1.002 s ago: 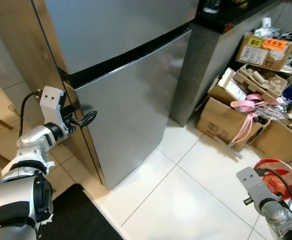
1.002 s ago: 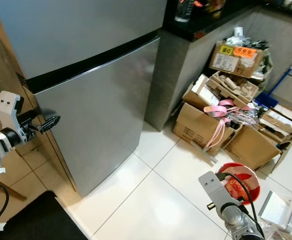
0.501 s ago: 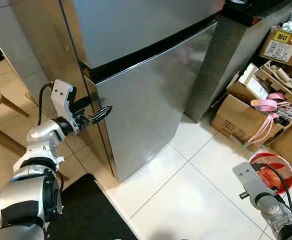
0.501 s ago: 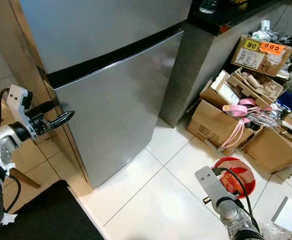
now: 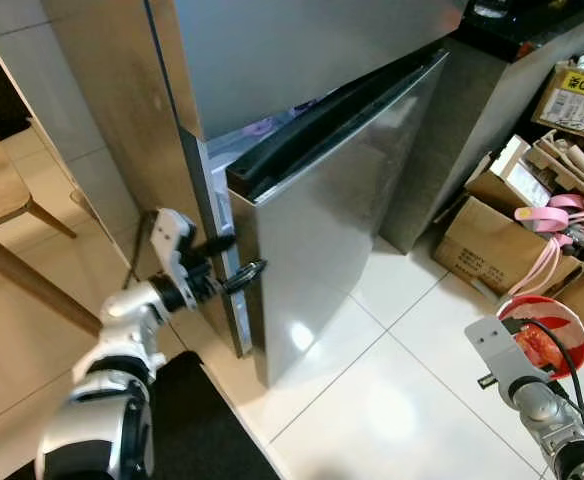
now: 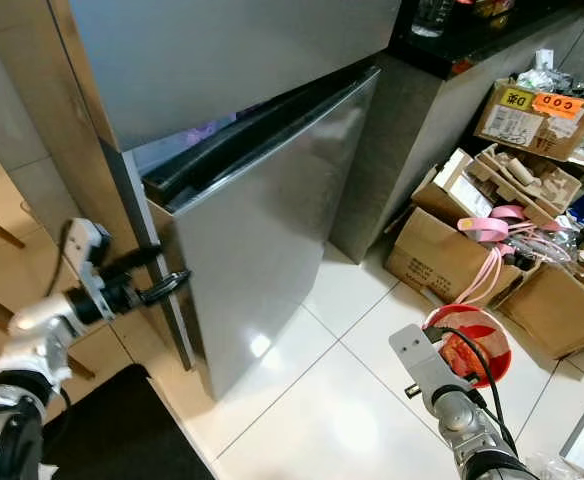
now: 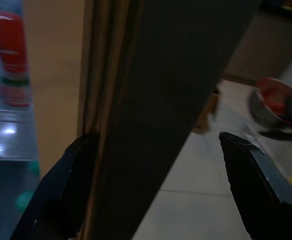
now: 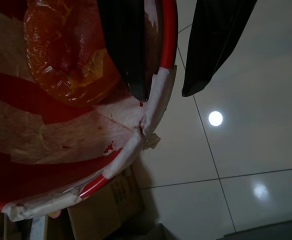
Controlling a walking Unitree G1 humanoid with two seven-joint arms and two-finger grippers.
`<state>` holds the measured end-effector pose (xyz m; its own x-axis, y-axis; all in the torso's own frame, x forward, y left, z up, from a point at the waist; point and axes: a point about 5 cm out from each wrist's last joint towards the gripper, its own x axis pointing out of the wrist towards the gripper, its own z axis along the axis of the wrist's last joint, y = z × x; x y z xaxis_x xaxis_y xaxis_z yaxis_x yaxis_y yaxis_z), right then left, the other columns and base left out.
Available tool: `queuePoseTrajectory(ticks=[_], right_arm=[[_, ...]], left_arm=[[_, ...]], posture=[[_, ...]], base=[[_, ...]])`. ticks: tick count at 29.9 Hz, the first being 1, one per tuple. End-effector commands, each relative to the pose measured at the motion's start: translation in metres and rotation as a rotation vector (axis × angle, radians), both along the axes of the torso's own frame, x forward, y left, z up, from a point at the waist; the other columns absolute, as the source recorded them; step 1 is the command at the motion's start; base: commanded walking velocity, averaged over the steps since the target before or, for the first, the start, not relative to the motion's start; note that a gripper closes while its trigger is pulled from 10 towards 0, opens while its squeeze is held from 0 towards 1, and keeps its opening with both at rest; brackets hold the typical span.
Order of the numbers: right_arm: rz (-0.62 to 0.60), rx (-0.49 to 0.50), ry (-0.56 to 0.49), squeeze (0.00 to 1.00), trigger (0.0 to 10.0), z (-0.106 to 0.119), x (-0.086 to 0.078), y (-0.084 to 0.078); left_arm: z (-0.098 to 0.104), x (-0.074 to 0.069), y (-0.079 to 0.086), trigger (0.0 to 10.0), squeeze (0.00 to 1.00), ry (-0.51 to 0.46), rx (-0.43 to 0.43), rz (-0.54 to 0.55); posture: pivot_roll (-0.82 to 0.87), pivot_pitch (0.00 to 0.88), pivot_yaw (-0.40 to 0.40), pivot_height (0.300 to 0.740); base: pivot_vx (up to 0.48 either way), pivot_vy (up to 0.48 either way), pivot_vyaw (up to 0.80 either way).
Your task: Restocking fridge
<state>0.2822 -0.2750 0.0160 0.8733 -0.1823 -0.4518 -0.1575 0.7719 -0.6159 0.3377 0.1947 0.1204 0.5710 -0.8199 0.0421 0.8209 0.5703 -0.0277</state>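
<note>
Fridge (image 5: 302,90): tall, steel; its top runs out of frame.
Lower door (image 5: 342,210): ajar, free edge swung out toward the robot, a dark gap along its top.
Interior: mostly hidden behind the door; a pale strip shows above it, and in the left wrist view a blurred red bottle (image 7: 13,57) stands on a clear shelf.
Left gripper (image 5: 234,272): at the door's free edge, fingers spread, one each side of the edge; real contact is hard to make out.
Right gripper (image 8: 158,92): fingers astride the rim of a red bucket (image 5: 542,335), one inside, one outside; whether they pinch it I cannot tell.
Bucket contents: something orange in crinkled plastic, not identifiable; rim patched with white tape.
Floor (image 5: 392,400): white tiles, open before the door.
Boxes (image 5: 492,235): cardboard, piled right of the fridge near the bucket, partly cut off.
Mat (image 5: 202,430): dark, at the robot's feet.
Table (image 5: 2,200): wooden corner at far left.
</note>
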Motion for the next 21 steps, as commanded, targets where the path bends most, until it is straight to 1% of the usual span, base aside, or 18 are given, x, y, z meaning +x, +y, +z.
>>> queuePoseTrajectory(ticks=[1, 2, 3, 4, 5, 6, 7, 9, 10, 11, 13, 16, 17, 18, 20, 21], right_arm=[[-0.044, -0.013, 0.003, 0.00, 10.0, -0.002, -0.007, -0.010], [-0.046, -0.014, 0.004, 0.00, 10.0, -0.002, -0.007, -0.011], [-0.052, -0.017, 0.008, 0.00, 10.0, -0.003, -0.009, -0.012], [-0.052, -0.017, 0.008, 0.00, 10.0, -0.003, -0.009, -0.012], [-0.055, -0.018, 0.012, 0.00, 10.0, -0.004, -0.010, -0.012], [-0.055, -0.018, 0.012, 0.00, 10.0, -0.004, -0.010, -0.012], [-0.061, -0.020, 0.017, 0.00, 10.0, -0.005, -0.012, -0.013], [-0.077, -0.024, 0.036, 0.00, 10.0, -0.010, -0.017, -0.014], [-0.084, -0.024, 0.042, 0.00, 10.0, -0.012, -0.019, -0.015], [-0.084, -0.024, 0.042, 0.00, 10.0, -0.012, -0.019, -0.015], [-0.094, -0.031, 0.056, 0.00, 10.0, -0.015, -0.023, -0.017], [-0.102, -0.038, 0.066, 0.00, 10.0, -0.016, -0.025, -0.018], [-0.114, -0.044, 0.077, 0.00, 10.0, -0.018, -0.029, -0.020], [-0.114, -0.044, 0.077, 0.00, 10.0, -0.018, -0.029, -0.020], [-0.150, -0.066, 0.105, 0.00, 10.0, -0.024, -0.039, -0.026], [-0.150, -0.066, 0.105, 0.00, 10.0, -0.024, -0.039, -0.026]], left_arm=[[-0.019, -0.011, -0.020, 10.0, 0.00, 0.070, -0.002, -0.108], [-0.022, -0.014, -0.025, 10.0, 0.00, 0.079, -0.006, -0.137], [-0.028, -0.020, -0.034, 10.0, 0.00, 0.099, -0.019, -0.191], [-0.028, -0.020, -0.034, 10.0, 0.00, 0.099, -0.019, -0.191], [-0.032, -0.024, -0.039, 10.0, 0.00, 0.111, -0.027, -0.225], [-0.032, -0.024, -0.039, 10.0, 0.00, 0.111, -0.027, -0.225], [-0.037, -0.030, -0.046, 10.0, 0.00, 0.128, -0.034, -0.269], [-0.051, -0.046, -0.062, 10.0, 0.00, 0.181, -0.052, -0.376], [-0.055, -0.052, -0.067, 10.0, 0.00, 0.199, -0.062, -0.407], [-0.055, -0.052, -0.067, 10.0, 0.00, 0.199, -0.062, -0.407], [-0.062, -0.059, -0.072, 10.0, 0.00, 0.227, -0.064, -0.431], [-0.066, -0.061, -0.072, 10.0, 0.00, 0.244, -0.062, -0.418], [-0.073, -0.065, -0.070, 10.0, 0.00, 0.273, -0.052, -0.402], [-0.073, -0.065, -0.070, 10.0, 0.00, 0.273, -0.052, -0.402], [-0.092, -0.075, -0.059, 10.0, 0.00, 0.359, -0.024, -0.321], [-0.092, -0.075, -0.059, 10.0, 0.00, 0.359, -0.024, -0.321]], posture=[[-0.07, 0.121, -0.038, 0.740], [-0.07, 0.121, -0.038, 0.740], [-0.07, 0.118, -0.035, 0.740], [-0.07, 0.118, -0.035, 0.740], [-0.07, 0.118, -0.035, 0.740], [-0.07, 0.118, -0.035, 0.740], [-0.07, 0.116, -0.032, 0.740], [-0.06, 0.114, -0.031, 0.740], [-0.06, 0.114, -0.031, 0.740], [-0.06, 0.114, -0.031, 0.740], [-0.06, 0.113, -0.031, 0.740], [-0.06, 0.111, -0.032, 0.740], [-0.06, 0.111, -0.032, 0.740], [-0.06, 0.111, -0.032, 0.740], [-0.06, 0.108, -0.033, 0.740], [-0.06, 0.108, -0.033, 0.740]], base=[[0.000, 0.000, 0.00], [0.000, 0.000, 0.00], [0.000, 0.000, 0.00], [0.000, 0.000, 0.00], [0.000, 0.000, 0.00], [0.000, 0.000, 0.00], [0.000, 0.000, 0.00], [0.000, 0.000, 0.00], [0.000, 0.000, 0.00], [0.000, 0.000, 0.00], [0.000, 0.000, 0.00], [0.000, 0.000, 0.00], [0.000, 0.000, 0.00], [0.000, 0.000, 0.00], [0.000, 0.000, 0.00], [0.000, 0.000, 0.00]])
